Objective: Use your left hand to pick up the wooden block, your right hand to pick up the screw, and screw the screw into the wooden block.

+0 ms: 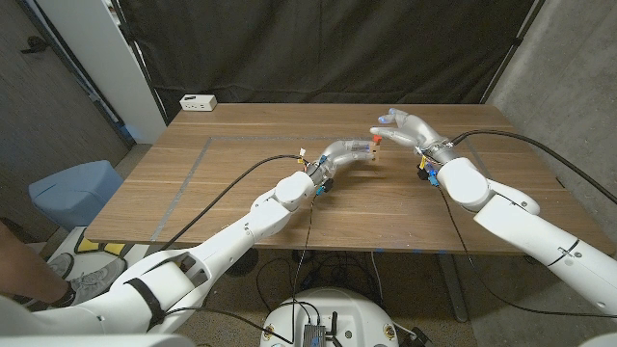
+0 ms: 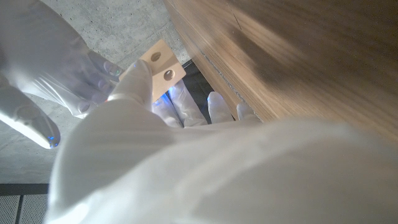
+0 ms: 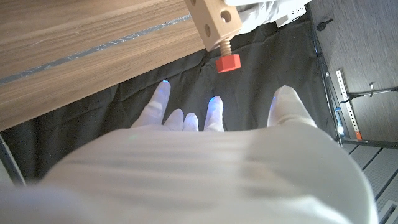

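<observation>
My left hand (image 1: 345, 152) holds the pale wooden block (image 1: 375, 154) above the middle of the table. In the left wrist view the block (image 2: 163, 67) shows two round holes and sits pinched at the fingertips (image 2: 134, 78) of the left hand (image 2: 186, 168). The screw (image 1: 376, 141), with a red head, sticks out of the block; in the right wrist view its thread enters the block (image 3: 213, 20) and the red head (image 3: 228, 63) stands free. My right hand (image 1: 410, 128) hovers just right of the block, fingers spread, holding nothing. Its fingers (image 3: 214, 115) stay apart from the screw.
The wooden table (image 1: 241, 183) carries a pale tape line (image 1: 198, 164) on its left part. A white power strip (image 1: 198, 101) lies at the far left corner. A black curtain hangs behind the table. A blue bin (image 1: 72, 188) stands on the floor at the left.
</observation>
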Robot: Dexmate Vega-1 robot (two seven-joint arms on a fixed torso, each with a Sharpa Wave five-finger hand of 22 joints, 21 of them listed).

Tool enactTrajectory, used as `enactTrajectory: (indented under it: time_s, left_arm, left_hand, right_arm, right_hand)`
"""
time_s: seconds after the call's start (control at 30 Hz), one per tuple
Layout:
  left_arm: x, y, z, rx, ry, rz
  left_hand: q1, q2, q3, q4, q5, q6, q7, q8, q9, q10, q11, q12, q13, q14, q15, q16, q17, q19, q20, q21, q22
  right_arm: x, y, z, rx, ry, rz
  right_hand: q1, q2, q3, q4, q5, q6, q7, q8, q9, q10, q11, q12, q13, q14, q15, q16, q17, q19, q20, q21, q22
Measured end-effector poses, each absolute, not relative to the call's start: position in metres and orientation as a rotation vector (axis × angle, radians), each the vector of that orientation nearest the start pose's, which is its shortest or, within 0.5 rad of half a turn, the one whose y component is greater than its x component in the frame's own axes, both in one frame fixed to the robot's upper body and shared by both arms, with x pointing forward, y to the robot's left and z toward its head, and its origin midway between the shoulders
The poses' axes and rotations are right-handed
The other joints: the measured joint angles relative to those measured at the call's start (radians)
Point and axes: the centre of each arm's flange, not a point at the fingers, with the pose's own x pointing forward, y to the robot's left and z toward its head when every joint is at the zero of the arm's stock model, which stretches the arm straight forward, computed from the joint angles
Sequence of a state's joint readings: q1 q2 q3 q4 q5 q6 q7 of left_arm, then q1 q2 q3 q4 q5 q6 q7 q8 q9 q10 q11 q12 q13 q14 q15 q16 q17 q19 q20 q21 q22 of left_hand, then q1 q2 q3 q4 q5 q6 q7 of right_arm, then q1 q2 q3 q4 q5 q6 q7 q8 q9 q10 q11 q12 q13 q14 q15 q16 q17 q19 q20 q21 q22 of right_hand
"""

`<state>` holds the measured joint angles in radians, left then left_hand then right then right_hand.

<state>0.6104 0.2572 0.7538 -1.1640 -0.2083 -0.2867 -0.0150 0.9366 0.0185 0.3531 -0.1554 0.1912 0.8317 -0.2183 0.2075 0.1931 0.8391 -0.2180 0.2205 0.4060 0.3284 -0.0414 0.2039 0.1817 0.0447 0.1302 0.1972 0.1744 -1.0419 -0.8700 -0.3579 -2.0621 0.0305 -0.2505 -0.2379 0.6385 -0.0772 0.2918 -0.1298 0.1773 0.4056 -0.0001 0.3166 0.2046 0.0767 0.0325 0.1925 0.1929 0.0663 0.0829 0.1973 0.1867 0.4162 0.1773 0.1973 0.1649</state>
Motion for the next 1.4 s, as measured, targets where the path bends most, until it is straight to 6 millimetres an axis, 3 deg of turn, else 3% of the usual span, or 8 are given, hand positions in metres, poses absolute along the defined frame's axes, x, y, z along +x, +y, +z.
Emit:
enactTrajectory:
  time_s: [0.5, 0.6, 0.73, 0.77, 0.87, 0.93, 1.4]
  left_arm:
    - [0.654, 0.038, -0.025, 0.410, -0.650, -0.550]
    - [0.654, 0.038, -0.025, 0.411, -0.652, -0.551]
    - [0.654, 0.038, -0.025, 0.411, -0.652, -0.551]
    - [0.654, 0.037, -0.025, 0.413, -0.653, -0.551]
    - [0.654, 0.037, -0.025, 0.413, -0.653, -0.552]
    - [0.653, 0.036, -0.026, 0.416, -0.653, -0.552]
    - [0.651, 0.033, -0.025, 0.420, -0.657, -0.556]
  left_hand:
    - [0.000, 0.000, 0.000, 0.000, 0.000, 0.000, 0.000, 0.000, 0.000, 0.000, 0.000, -0.001, -0.001, 0.000, 0.000, 0.000, 0.000, 0.000, 0.000, 0.000, 0.000]
    - [0.000, 0.000, 0.000, 0.000, 0.000, 0.000, 0.000, 0.000, 0.000, 0.000, 0.000, -0.001, -0.001, 0.000, 0.000, 0.000, 0.000, 0.000, 0.000, 0.000, 0.000]
    - [0.000, 0.000, -0.001, -0.001, 0.000, 0.000, 0.000, -0.001, 0.000, -0.001, 0.001, -0.001, 0.000, 0.000, 0.000, 0.000, 0.000, 0.000, 0.000, 0.000, 0.000]
    - [0.000, 0.000, -0.001, -0.001, 0.000, 0.000, 0.000, -0.001, 0.000, -0.001, 0.001, -0.001, 0.000, 0.000, 0.000, 0.000, 0.000, 0.000, 0.000, 0.000, 0.000]
    - [0.000, 0.000, -0.001, -0.001, 0.000, 0.000, 0.000, -0.001, 0.000, -0.001, 0.001, -0.001, 0.000, 0.000, 0.000, 0.000, 0.000, 0.000, 0.000, 0.000, 0.000]
    - [0.000, 0.000, -0.001, -0.001, 0.000, 0.000, 0.000, -0.001, -0.001, -0.001, 0.001, -0.001, 0.004, 0.000, 0.000, 0.000, 0.000, 0.000, 0.000, 0.000, 0.000]
    - [0.000, 0.000, -0.001, -0.001, 0.000, 0.000, 0.000, 0.000, 0.000, 0.001, -0.001, -0.003, 0.005, 0.000, 0.000, -0.004, 0.000, 0.000, 0.000, 0.000, 0.000]
  right_arm:
    - [0.521, -0.247, 0.050, -0.924, -0.605, 0.050]
    - [0.518, -0.247, 0.059, -0.960, -0.599, 0.063]
    - [0.521, -0.248, 0.053, -0.970, -0.553, 0.084]
    - [0.518, -0.247, 0.064, -0.999, -0.562, 0.086]
    - [0.520, -0.248, 0.060, -1.005, -0.532, 0.100]
    - [0.515, -0.247, 0.074, -1.047, -0.537, 0.105]
    - [0.509, -0.247, 0.087, -1.129, -0.457, 0.151]
  right_hand:
    - [0.030, 0.009, 0.014, -0.014, 0.004, 0.005, 0.005, -0.008, 0.000, -0.007, 0.018, 0.004, 0.000, -0.002, 0.034, 0.000, -0.001, 0.003, 0.029, -0.002, 0.000]
    - [0.043, 0.015, 0.020, -0.020, 0.008, 0.005, 0.005, -0.009, 0.000, -0.013, 0.023, 0.004, 0.000, -0.008, 0.039, 0.000, -0.001, 0.003, 0.029, -0.005, 0.000]
    - [0.058, 0.016, 0.029, -0.029, 0.008, 0.003, 0.015, -0.015, 0.000, -0.016, 0.027, 0.004, 0.000, -0.015, 0.046, 0.000, -0.001, 0.008, 0.025, -0.005, 0.000]
    - [0.065, 0.019, 0.032, -0.032, 0.008, 0.005, 0.017, -0.015, 0.000, -0.020, 0.030, 0.004, 0.000, -0.015, 0.046, -0.003, -0.001, 0.007, 0.025, -0.005, 0.000]
    - [0.074, 0.019, 0.036, -0.036, 0.011, 0.009, 0.020, -0.015, 0.000, -0.024, 0.034, 0.000, 0.000, -0.020, 0.051, -0.006, -0.001, 0.010, 0.022, -0.005, 0.000]
    - [0.082, 0.016, 0.036, -0.036, 0.015, 0.009, 0.027, -0.015, 0.000, -0.025, 0.036, 0.000, 0.000, -0.024, 0.056, -0.006, -0.001, 0.010, 0.017, -0.005, 0.000]
    - [0.096, 0.012, 0.044, -0.044, 0.019, 0.003, 0.043, -0.023, 0.000, -0.036, 0.046, 0.000, 0.000, -0.027, 0.069, -0.006, -0.001, 0.004, 0.010, -0.009, 0.000]
